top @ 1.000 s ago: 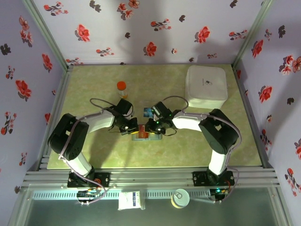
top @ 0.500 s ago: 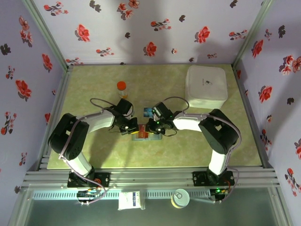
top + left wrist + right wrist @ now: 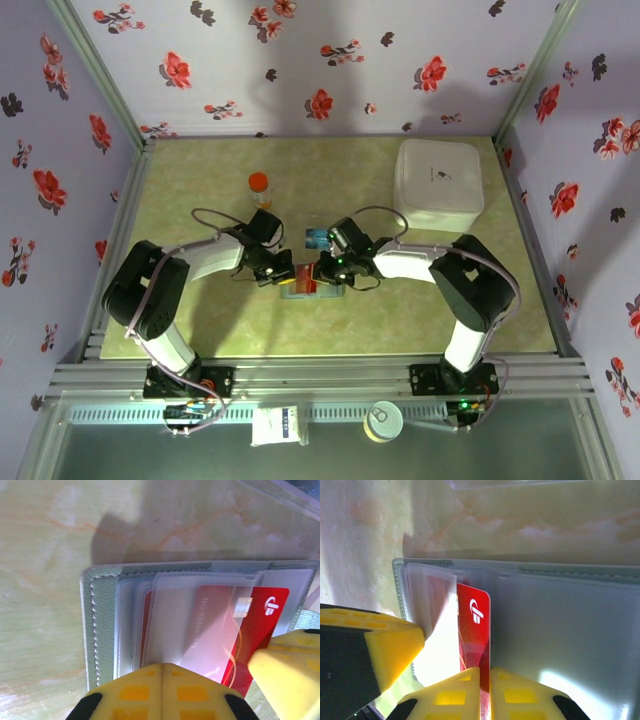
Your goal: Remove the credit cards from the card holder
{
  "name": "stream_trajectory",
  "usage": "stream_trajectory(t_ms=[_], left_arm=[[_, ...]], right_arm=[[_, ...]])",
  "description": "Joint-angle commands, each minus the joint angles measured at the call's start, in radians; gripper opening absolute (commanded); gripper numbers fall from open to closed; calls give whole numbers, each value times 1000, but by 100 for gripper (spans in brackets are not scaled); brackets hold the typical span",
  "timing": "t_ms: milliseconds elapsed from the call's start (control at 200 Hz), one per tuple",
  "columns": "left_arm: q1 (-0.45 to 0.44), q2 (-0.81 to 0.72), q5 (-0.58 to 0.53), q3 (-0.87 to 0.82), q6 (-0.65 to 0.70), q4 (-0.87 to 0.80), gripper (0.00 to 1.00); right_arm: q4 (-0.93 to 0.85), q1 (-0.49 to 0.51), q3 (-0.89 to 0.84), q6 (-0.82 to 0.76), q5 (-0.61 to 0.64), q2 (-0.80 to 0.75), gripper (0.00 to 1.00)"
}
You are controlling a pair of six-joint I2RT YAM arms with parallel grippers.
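Note:
The card holder (image 3: 102,630) lies open on the table, grey-green with a stitched edge and clear sleeves. My left gripper (image 3: 162,666) is shut, pinching a clear sleeve (image 3: 200,615) of its left panel. A red credit card (image 3: 262,615) sticks partway out of that sleeve toward the right. My right gripper (image 3: 485,672) is closing on the red card's (image 3: 476,625) near edge, over the holder's right panel (image 3: 565,620). From above, the left gripper (image 3: 284,272) and right gripper (image 3: 317,272) meet over the holder (image 3: 310,291). A blue card (image 3: 316,238) lies on the table just behind them.
A big white rounded box (image 3: 438,180) stands at the back right. An orange-capped bottle (image 3: 259,187) stands behind the left arm. A clear plastic sheet (image 3: 285,495) lies just beyond the holder. Flowered walls enclose the table on three sides.
The right gripper's fingers have come closer together around the red card. The right wrist has shifted slightly to the right. The left gripper has stayed put.

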Motion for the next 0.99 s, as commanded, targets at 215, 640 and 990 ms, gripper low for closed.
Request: stream_trajectory(t_ms=[215, 640, 990], left_arm=[[-2, 17, -38, 8, 33, -71, 0], [0, -37, -25, 23, 30, -73, 0], [9, -107, -40, 16, 29, -75, 3]], right_arm=[[-93, -25, -44, -27, 44, -95, 10], [-318, -25, 70, -172, 119, -163, 9], [-672, -26, 268, -609, 223, -163, 4]])
